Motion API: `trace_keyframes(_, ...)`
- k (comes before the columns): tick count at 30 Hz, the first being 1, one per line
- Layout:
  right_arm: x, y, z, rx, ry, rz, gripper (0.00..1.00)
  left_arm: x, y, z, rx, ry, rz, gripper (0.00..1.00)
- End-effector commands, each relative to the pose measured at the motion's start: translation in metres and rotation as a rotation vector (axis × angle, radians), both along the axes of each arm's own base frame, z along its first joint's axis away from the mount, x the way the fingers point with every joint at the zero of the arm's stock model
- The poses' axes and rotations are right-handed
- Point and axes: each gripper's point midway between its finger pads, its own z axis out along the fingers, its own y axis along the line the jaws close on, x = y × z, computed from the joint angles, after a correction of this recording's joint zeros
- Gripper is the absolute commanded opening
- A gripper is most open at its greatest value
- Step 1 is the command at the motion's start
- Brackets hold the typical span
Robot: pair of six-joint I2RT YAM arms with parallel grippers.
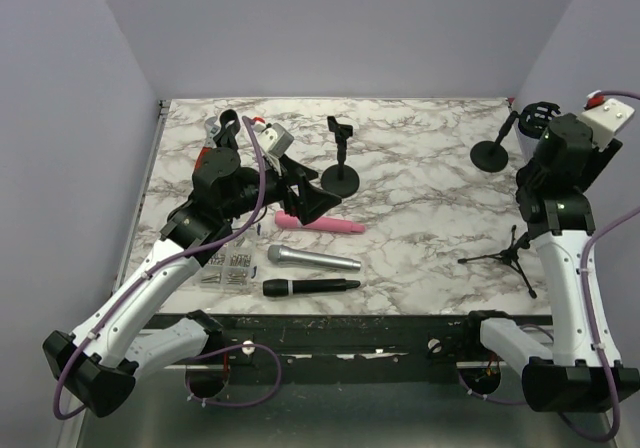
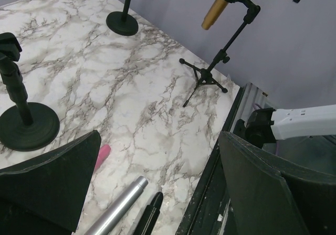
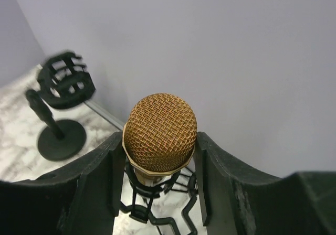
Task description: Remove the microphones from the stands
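Note:
A gold mesh-headed microphone (image 3: pixel 160 132) sits in a black shock mount (image 3: pixel 152 193) on a tripod stand (image 1: pixel 510 253) at the right of the table. My right gripper (image 3: pixel 160 140) is closed on the microphone's head, one finger touching each side. In the left wrist view the gold body (image 2: pixel 215 10) still sits in the mount on the tripod stand (image 2: pixel 210 72). In the top view my right arm hides the microphone. My left gripper (image 1: pixel 305 200) is open and empty, and hovers over the left middle of the table.
A pink microphone (image 1: pixel 322 225), a silver one (image 1: pixel 312 259) and a black one (image 1: pixel 310 287) lie near the front. A round-base stand (image 1: pixel 340 173) is beside the left gripper. Another round-base stand (image 1: pixel 492 153) with an empty mount (image 3: pixel 63 80) stands at the back right. Small metal parts (image 1: pixel 228 268) lie front left.

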Motion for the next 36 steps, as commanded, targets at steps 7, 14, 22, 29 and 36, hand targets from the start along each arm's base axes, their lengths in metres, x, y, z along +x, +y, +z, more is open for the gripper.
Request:
trace_keyframes(7, -0.038, 0.028, 0.152, -0.041, -0.359, 0.23, 0.24, -0.001, -0.004, -0.004, -0.003, 0.007, -0.022, 0.99)
trace_keyframes(14, -0.002, 0.148, 0.174, -0.077, -0.373, 0.973, 0.01, 0.006, 0.001, -0.009, 0.016, -0.008, 0.027, 0.99)
trace_keyframes(22, 0.003, 0.254, 0.12, 0.069, -0.272, 1.55, 0.01, 0.021, 0.017, -0.011, 0.041, -0.07, 0.153, 0.99)
trace_keyframes(29, 0.011, 0.285, 0.036, 0.258, -0.077, 1.626, 0.01, 0.034, 0.04, -0.002, 0.036, -0.153, 0.303, 0.99)
trace_keyframes(36, 0.014, 0.315, -0.042, 0.183, 0.237, 1.565, 0.01, 0.034, 0.052, 0.055, -0.042, -0.218, 0.368, 0.98)
